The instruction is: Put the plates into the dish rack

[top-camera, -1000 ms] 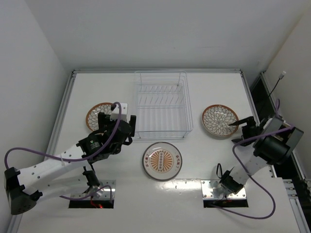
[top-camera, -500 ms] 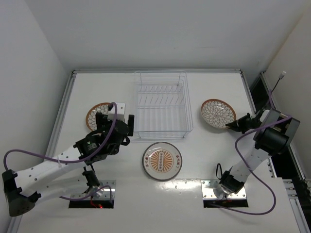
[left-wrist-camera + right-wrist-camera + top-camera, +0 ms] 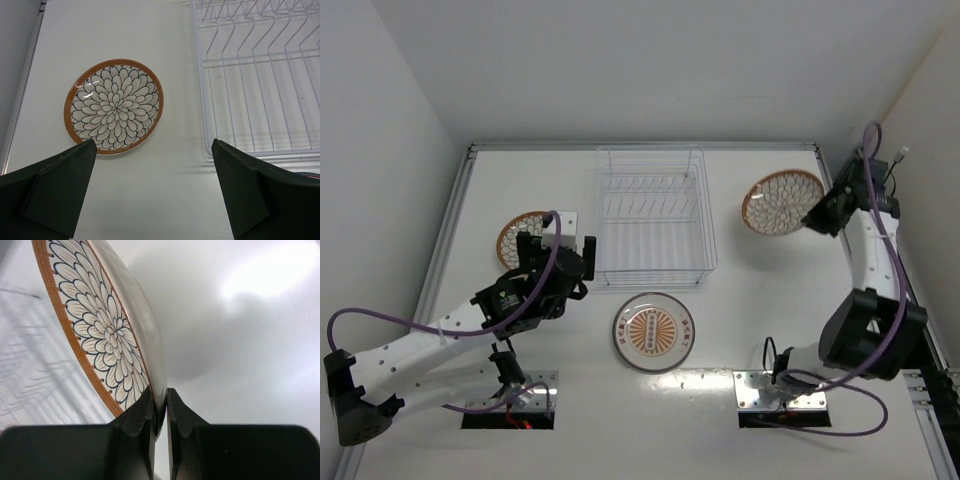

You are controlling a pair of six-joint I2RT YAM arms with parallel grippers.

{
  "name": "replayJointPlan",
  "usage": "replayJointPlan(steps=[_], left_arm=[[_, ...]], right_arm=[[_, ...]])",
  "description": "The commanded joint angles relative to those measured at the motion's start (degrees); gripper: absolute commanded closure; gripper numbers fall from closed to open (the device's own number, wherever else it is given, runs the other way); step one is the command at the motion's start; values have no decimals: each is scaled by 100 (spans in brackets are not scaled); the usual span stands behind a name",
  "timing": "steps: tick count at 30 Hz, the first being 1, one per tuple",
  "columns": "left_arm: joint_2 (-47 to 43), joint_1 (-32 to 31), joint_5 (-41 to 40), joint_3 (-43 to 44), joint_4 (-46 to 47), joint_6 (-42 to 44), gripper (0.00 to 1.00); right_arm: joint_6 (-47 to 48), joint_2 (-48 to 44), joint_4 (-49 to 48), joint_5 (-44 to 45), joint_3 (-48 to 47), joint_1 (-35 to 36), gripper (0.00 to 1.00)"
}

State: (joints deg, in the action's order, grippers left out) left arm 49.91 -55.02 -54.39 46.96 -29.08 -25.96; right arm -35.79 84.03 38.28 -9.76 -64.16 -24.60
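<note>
Hovering my left jaws, spread wide, just short of the left plate [image 3: 114, 106], flat on the counter [image 3: 760, 300], I'm waiting high up, aimed between it and the rack. Rack [image 3: 703, 215] sits centre, sunburst plate [image 3: 655, 332] before it. Right jaws pinch the rim of the right plate [image 3: 107, 335], tilted, I reckon, for the tines [image 3: 650, 185].

The top view looks down from behind; 2 close wrist views share the dish rack [image 3: 650, 215] with it.
</note>
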Motion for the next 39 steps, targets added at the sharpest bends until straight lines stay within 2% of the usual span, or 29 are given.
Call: replayJointPlan(steps=[1, 2, 7, 10, 13, 15, 19, 23, 32, 39], left_arm=[[45, 53, -36, 24, 148, -24, 0], [45, 53, -36, 24, 148, -24, 0], [45, 53, -36, 24, 148, -24, 0], [45, 53, -36, 24, 148, -24, 0], [45, 53, -36, 24, 148, -24, 0], [45, 53, -36, 24, 148, -24, 0], [45, 53, -36, 24, 148, -24, 0], [45, 53, -36, 24, 148, -24, 0], [45, 53, -36, 24, 201, -24, 0], [45, 53, -36, 24, 201, -24, 0]], right_arm=[[-253, -643, 99, 1357, -1623, 1163, 100], [-253, -555, 240, 1624, -2113, 1394, 100], [-200, 129, 882, 3537, -3145, 2852, 100], [-147, 499, 1172, 4428, -3777, 3529, 100], [-147, 1402, 1715, 5246, -4882, 4127, 100], [-95, 1728, 1884, 5710, -5237, 4401, 100], [-95, 2423, 2165, 6187, -5966, 4867, 100], [-95, 2943, 2332, 6529, -6248, 5131, 100], [28, 3400, 2228, 7013, -6143, 5369, 100], [370, 3769, 2062, 7365, -6468, 5615, 100]])
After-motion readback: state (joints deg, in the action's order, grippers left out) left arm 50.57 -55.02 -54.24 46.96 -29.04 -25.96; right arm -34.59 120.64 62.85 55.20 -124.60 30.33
